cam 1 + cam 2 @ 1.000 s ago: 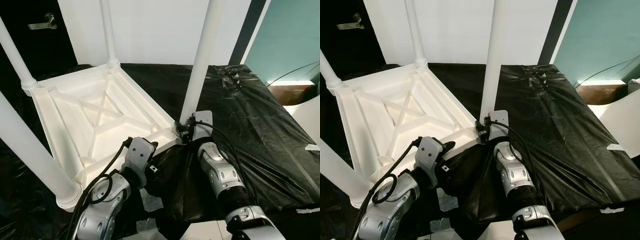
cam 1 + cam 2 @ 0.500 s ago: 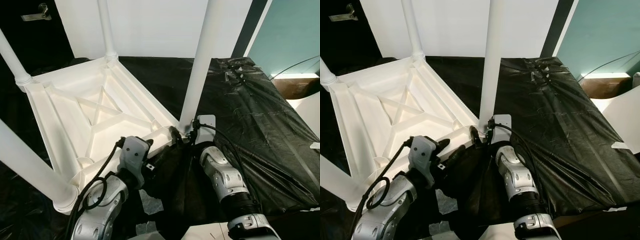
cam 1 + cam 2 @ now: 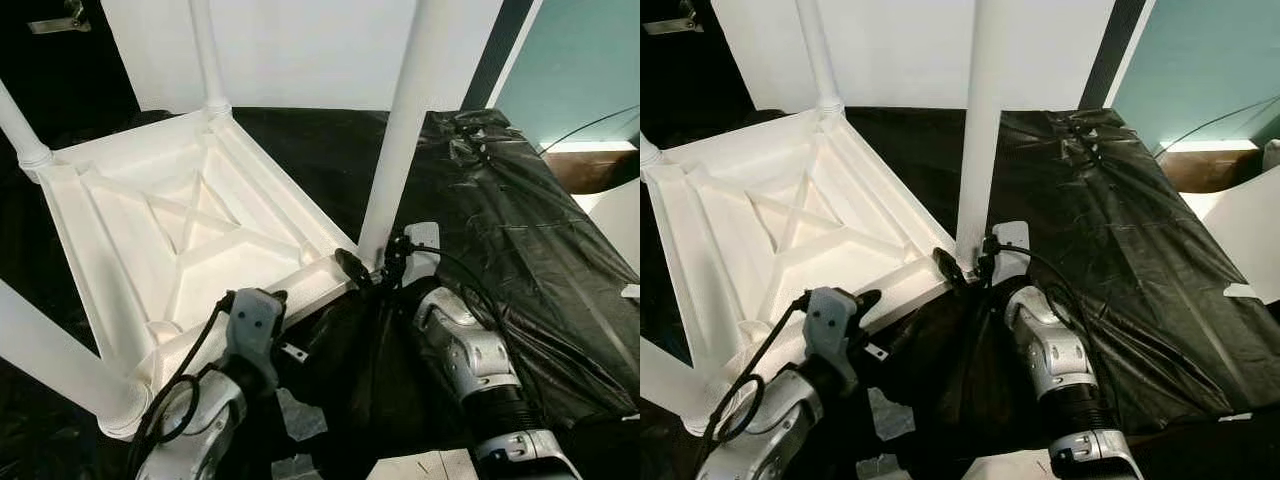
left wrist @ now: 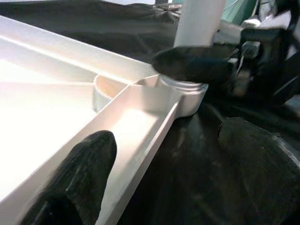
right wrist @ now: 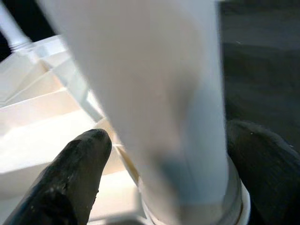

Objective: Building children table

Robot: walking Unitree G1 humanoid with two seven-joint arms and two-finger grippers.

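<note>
A white children's table (image 3: 75,230) lies upside down on black sheeting, its legs standing up. My right gripper (image 3: 372,260) is at the base of the near right leg (image 3: 405,130). It is open, with one black finger on each side of the leg (image 5: 154,93) and a slim gap on one side. My left gripper (image 4: 173,173) is open and straddles the table's near rim (image 4: 140,126), one finger (image 4: 79,178) inside the frame and the other over the black sheet. The other legs (image 3: 205,55) stand at the far and left corners.
Black plastic sheeting (image 3: 520,220) covers the work table to the right. A white wall (image 3: 300,50) stands behind the table and a teal wall (image 3: 590,60) at the far right. White tape scraps (image 3: 300,415) lie near my arms. A white board (image 3: 615,215) sits at the right edge.
The whole view has shifted, so the camera moved. My left wrist has drawn back a little along the near rim. One finger of my right gripper now shows left of the leg base.
</note>
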